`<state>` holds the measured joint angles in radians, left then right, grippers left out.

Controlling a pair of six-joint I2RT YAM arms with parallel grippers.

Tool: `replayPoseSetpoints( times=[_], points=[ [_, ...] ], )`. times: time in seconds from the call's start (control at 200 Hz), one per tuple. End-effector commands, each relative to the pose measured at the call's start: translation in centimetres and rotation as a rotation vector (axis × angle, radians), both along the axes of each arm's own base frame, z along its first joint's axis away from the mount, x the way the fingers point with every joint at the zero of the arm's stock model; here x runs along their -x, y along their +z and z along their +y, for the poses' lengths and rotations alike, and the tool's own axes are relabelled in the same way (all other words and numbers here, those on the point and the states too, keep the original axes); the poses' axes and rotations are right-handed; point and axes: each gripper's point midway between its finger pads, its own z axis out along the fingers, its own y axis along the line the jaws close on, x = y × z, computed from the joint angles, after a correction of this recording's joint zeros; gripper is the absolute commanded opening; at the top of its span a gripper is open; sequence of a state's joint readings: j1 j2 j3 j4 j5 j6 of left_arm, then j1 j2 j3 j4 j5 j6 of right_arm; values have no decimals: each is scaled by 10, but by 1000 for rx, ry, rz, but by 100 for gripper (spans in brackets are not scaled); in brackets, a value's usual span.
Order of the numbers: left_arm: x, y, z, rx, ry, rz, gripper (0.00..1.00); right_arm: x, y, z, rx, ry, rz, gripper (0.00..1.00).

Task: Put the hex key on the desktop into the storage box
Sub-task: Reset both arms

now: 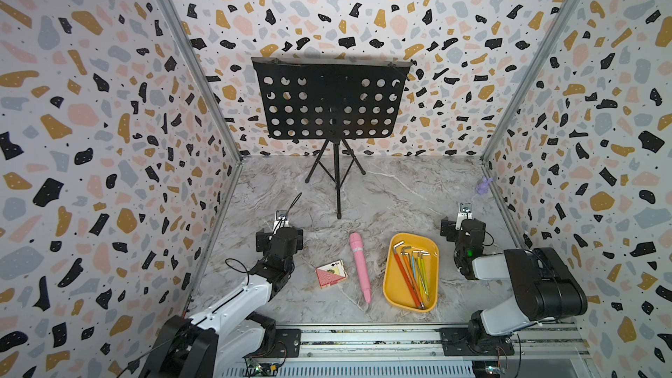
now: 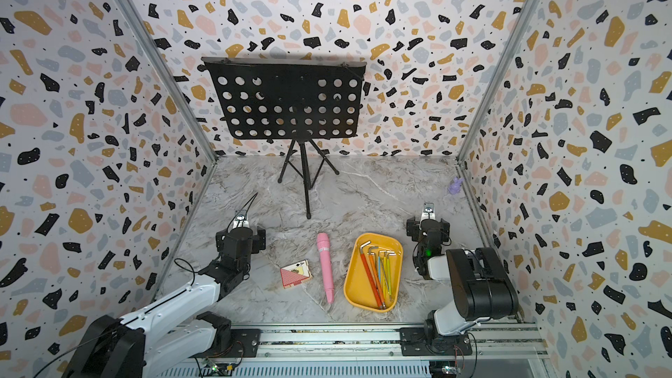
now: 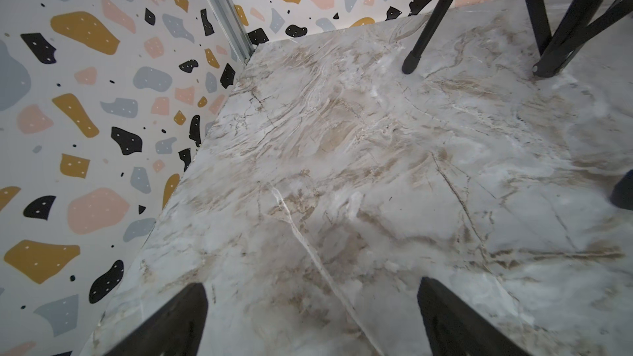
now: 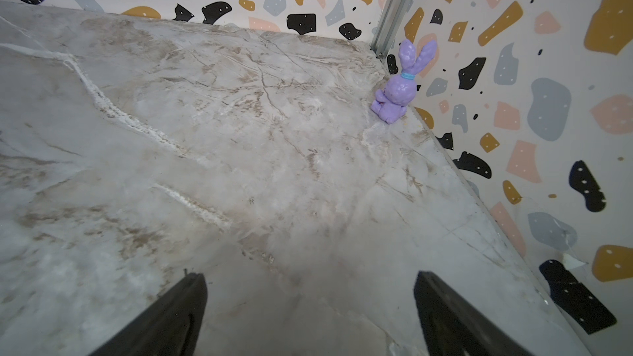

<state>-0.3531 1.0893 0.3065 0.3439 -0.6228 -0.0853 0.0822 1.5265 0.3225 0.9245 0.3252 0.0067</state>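
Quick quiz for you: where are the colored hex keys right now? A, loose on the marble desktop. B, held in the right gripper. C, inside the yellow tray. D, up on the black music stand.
C: in both top views the hex keys lie together inside the storage box, while the right gripper stands open over bare marble with nothing between its jaws.

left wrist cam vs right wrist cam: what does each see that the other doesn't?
Left wrist only: black tripod legs standing on the desktop. Right wrist only: a purple bunny toy against the wall. Shared: marble desktop, terrazzo walls, and each view's own gripper, the left gripper and the right gripper, both open and empty.
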Motion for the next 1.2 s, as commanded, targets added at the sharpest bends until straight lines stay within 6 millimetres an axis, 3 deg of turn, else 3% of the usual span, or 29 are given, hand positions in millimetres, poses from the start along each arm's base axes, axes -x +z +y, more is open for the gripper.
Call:
replayPoseSetpoints(
  times=[0.0, 0.26, 0.521, 0.601, 0.721, 0.841, 1.191],
  points=[
    [-16, 27, 1, -20, 11, -168, 100, -4, 7, -1, -5, -5, -18, 100],
    [-29, 23, 3, -93, 3, -293, 100, -4, 8, -1, -5, -2, -21, 100],
    [-25, 7, -2, -18, -75, -250, 100, -4, 8, -1, -5, -2, -22, 100],
    [-35, 2, -7, -34, -108, -246, 100, -4, 8, -1, -4, -3, -22, 100],
    [-38, -1, 0, -3, -76, -191, 100, -4, 8, -1, -5, -2, -22, 100],
    [-53, -9, 22, 96, -21, -129, 100, -4, 8, -1, -5, -3, -23, 100],
    [-51, -9, 23, 106, -24, -124, 100, -4, 8, -1, -5, -3, -22, 100]
  ],
)
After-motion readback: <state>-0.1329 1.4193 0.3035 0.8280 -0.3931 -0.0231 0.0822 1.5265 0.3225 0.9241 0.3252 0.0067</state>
